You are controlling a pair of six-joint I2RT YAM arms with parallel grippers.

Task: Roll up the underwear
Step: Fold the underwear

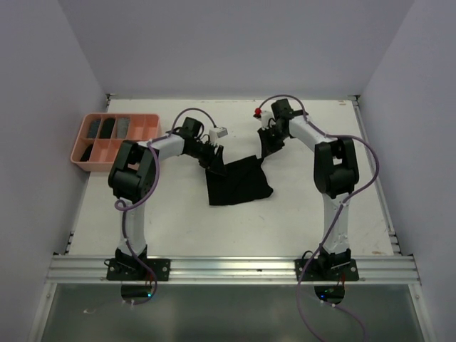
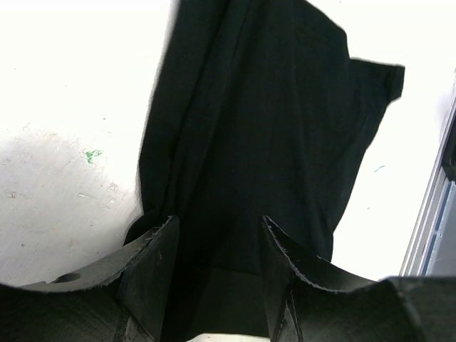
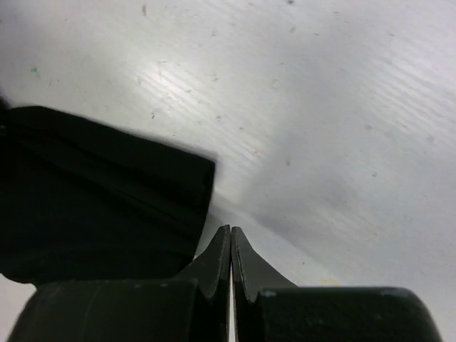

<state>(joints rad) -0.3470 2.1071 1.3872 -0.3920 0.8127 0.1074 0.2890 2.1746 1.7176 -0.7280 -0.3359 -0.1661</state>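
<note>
matt black cloth underwear (image 1: pixel 239 184) on a smooth, scuffed white table (image 1: pixel 178 221).

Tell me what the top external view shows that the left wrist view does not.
Only the top view shows the right gripper beside the far right corner of the black underwear, and the pink tray at the far left. Only the left wrist view shows the black underwear lying in the gap between the spread fingers of the left gripper, and a green speck on the table. Both show the black underwear on the table.

Table (image 1: pixel 235 228) open near underwear (image 1: pixel 239 184) — tray (image 1: pixel 75 153) far left.
</note>
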